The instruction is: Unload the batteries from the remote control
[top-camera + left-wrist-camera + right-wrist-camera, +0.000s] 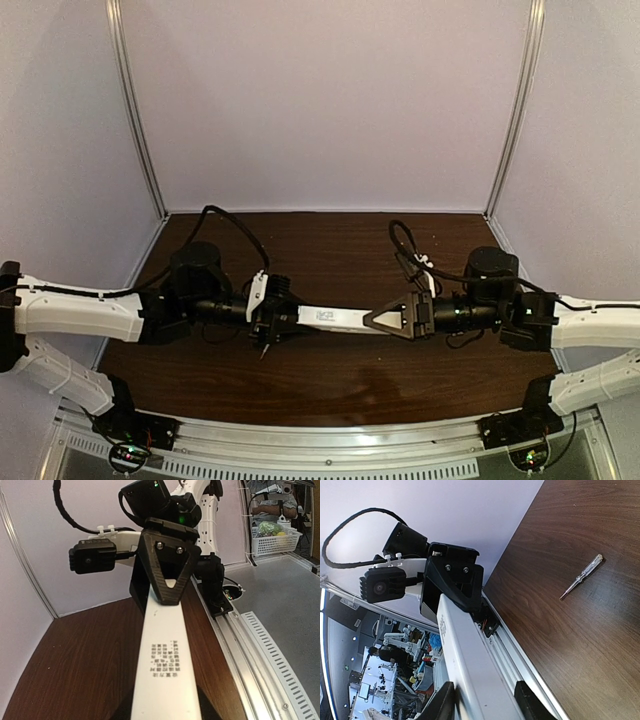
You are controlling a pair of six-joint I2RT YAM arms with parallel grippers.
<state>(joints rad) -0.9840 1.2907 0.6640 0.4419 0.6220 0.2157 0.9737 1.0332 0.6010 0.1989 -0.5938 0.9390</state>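
The remote control (335,318), a slim white bar, hangs level above the dark wooden table (330,250), clear of its surface and lying left to right, with a faint shadow on the wood below it. One arm holds it at each end.

The left gripper (288,318) is at the remote's left end. Its jaws are closed on the bar, and the right wrist view shows the black fingers clamping that far end from both sides. The left arm reaches straight away from the remote towards the left.

The right gripper (372,320) is at the remote's right end. Its jaws are also closed on the bar. In its own wrist view the two black fingers (442,702) press against the remote's long edges, one on each side. From the left wrist camera, one of those fingers shows as a black triangular plate lying over the end of the white bar.

The face of the remote turned towards the left wrist camera is plain white with a small block of dark print about halfway along. From above, the same print shows as a small grey mark near the middle of the bar.

A thin screwdriver (581,577) with a clear handle and silver tip lies flat on the table. It sits on the near side of the remote's left end, below it and not touching it.
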